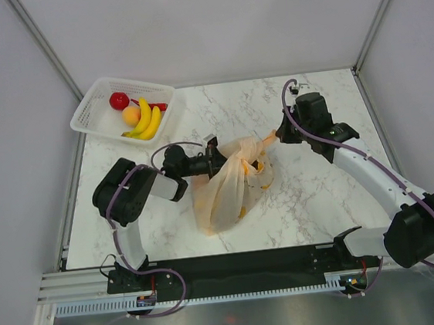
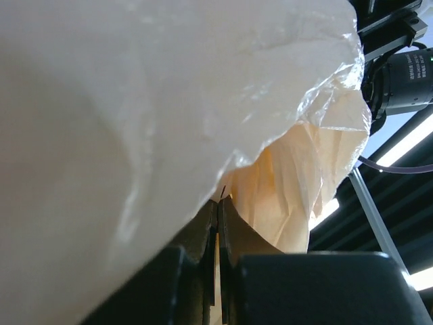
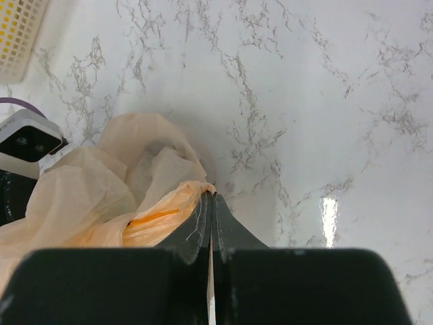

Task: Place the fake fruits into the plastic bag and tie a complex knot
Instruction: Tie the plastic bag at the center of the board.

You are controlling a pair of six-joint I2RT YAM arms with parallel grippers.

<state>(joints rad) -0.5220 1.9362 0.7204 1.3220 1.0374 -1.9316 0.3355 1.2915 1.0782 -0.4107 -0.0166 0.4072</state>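
Peach-beige translucent bag [image 1: 224, 189], print seemingly orange; white lattice basket [image 1: 89, 108]; grey-veined white marble table [image 1: 321, 190].

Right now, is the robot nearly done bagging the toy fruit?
Done: some fruit sits inside the plastic bag, showing yellow through it. In hand: the left gripper is shut on nothing, the bag wrapped around it, and the right gripper is shut on the bag's top, its bunched knot stretched between them. Left: bananas, an apple and a peach lie in the white basket, and the knot may need more tying.
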